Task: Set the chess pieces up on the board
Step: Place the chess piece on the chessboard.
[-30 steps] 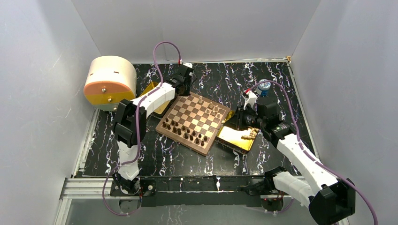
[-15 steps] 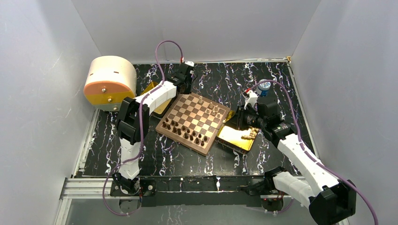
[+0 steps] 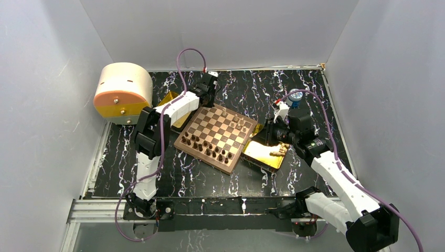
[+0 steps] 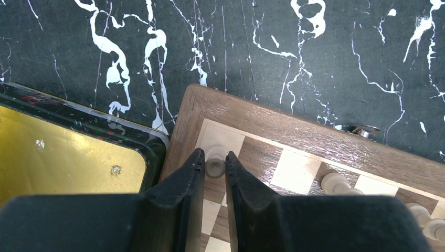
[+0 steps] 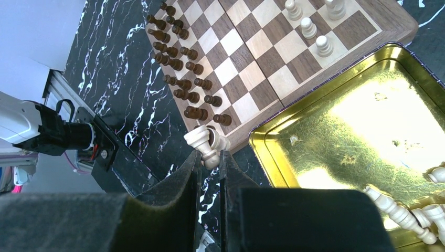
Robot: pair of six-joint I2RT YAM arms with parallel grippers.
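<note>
The board [image 3: 231, 137] lies tilted mid-table. Dark pieces [image 3: 207, 148] stand in two rows along its near-left side, and a few light pieces [image 3: 239, 123] stand near its far-right side. My left gripper [image 3: 205, 97] is at the board's far-left corner. In the left wrist view its fingers [image 4: 214, 160] are shut on a light piece [image 4: 215, 166] standing on the corner square. My right gripper [image 3: 266, 132] hovers between the board and the right gold tray. In the right wrist view it [image 5: 210, 153] is shut on a tilted light piece [image 5: 203, 142].
A gold tray [image 3: 261, 155] right of the board holds several loose light pieces [image 3: 278, 151]. A second gold tray [image 3: 170, 101] lies left of the board under my left arm. A cream and orange chest of drawers stands at the back left. A blue-capped object [image 3: 295, 96] stands at the back right.
My left arm has come down and shifted a little to the right over the board's far-left corner. My right arm has barely moved and still holds its piece.
</note>
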